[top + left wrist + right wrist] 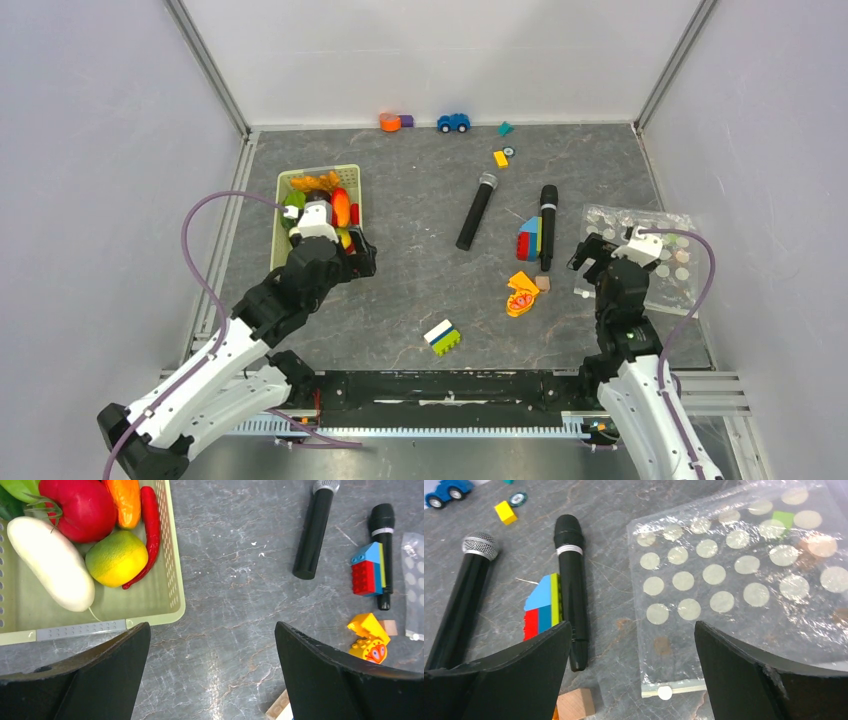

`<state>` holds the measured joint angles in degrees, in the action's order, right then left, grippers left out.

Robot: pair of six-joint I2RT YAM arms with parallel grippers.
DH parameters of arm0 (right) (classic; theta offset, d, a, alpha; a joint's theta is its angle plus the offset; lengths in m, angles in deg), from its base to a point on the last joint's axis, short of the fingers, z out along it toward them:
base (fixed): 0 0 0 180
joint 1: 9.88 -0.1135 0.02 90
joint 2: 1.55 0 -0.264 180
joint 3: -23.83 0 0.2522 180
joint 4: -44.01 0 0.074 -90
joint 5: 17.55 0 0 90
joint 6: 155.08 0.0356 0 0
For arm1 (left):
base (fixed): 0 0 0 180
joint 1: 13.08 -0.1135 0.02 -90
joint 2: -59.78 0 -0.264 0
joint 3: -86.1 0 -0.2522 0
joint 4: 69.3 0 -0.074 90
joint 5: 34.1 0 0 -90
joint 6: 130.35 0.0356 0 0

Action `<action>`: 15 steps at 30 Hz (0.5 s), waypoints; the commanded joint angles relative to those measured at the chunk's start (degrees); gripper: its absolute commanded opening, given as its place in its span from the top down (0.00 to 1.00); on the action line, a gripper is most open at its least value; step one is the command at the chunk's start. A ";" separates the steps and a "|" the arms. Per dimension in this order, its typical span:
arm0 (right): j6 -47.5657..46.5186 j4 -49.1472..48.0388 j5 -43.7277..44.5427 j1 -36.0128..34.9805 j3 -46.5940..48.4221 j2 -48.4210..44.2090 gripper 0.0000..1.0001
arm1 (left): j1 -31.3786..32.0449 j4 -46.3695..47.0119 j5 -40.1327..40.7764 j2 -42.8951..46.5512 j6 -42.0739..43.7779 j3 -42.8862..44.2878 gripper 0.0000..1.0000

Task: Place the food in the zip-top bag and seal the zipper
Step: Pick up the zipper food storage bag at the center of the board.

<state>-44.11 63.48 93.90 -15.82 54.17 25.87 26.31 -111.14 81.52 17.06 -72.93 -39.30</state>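
The food lies in the pale green basket (172, 555): a white piece (50, 562), a red piece (77, 507), an orange carrot (127, 500), a red chili (150, 530) and a yellow-green piece (116, 558). My left gripper (212, 630) is open and empty over bare table just right of the basket's near corner (355, 258). The clear dotted zip-top bag (734, 580) lies flat at the right (665, 255). Its zipper (684, 686) runs along the near edge, with a white slider (665, 692) at the left end. My right gripper (633, 630) is open and empty above that corner.
Two black microphones (477, 210) (548, 225) lie mid-table. A coloured block stack (528, 240), the orange-and-red lumpy toy (521, 293) and a wooden cube (543, 284) sit left of the bag. A white-blue-green block (442, 337) lies near the front. A blue toy car (453, 122) stands at the back.
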 commanded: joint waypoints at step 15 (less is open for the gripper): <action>8.08 12.61 5.34 17.79 7.27 24.53 0.01 | 0.15 2.72 -0.10 4.13 2.35 -3.77 0.00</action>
<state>-37.40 76.07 100.70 -6.90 60.29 49.39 26.31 -110.00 81.02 20.08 -72.38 -42.38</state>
